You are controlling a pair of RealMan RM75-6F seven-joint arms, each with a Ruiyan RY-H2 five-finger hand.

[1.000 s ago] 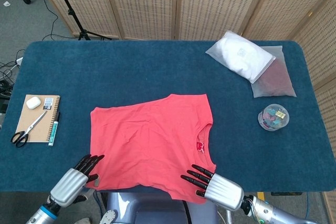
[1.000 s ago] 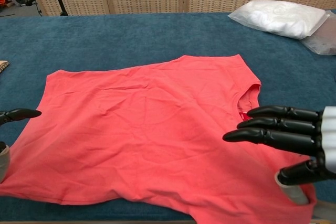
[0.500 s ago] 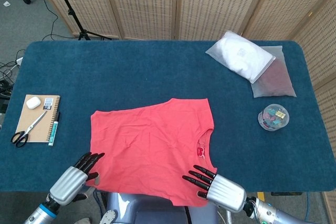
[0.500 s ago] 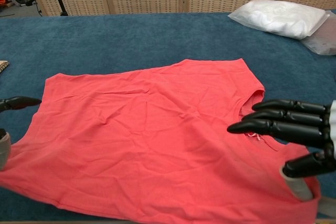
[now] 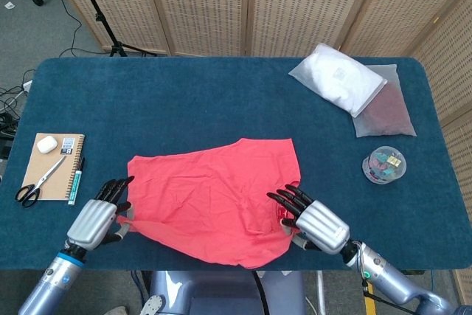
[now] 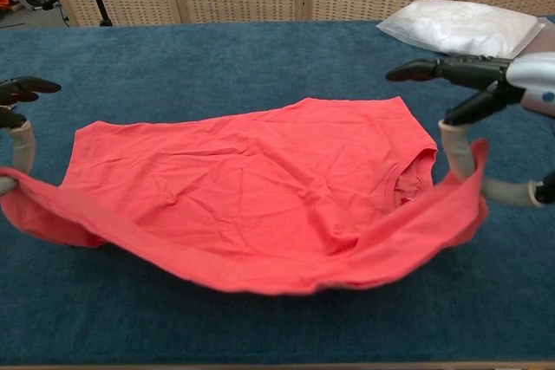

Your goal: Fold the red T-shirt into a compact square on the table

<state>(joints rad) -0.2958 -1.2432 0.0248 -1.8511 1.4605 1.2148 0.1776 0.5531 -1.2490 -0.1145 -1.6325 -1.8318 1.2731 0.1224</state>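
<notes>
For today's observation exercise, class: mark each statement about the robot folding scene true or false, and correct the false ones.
1. Both robot hands hold the near edge of the red T-shirt lifted off the table. True: left robot hand, right robot hand.
2. The scissors lie on the T-shirt. False: the scissors lie on a notebook left of it.
3. The shirt's far edge lies flat on the table. True.
4. The white bag sits beside the left robot hand. False: the white bag sits at the far right.
</notes>
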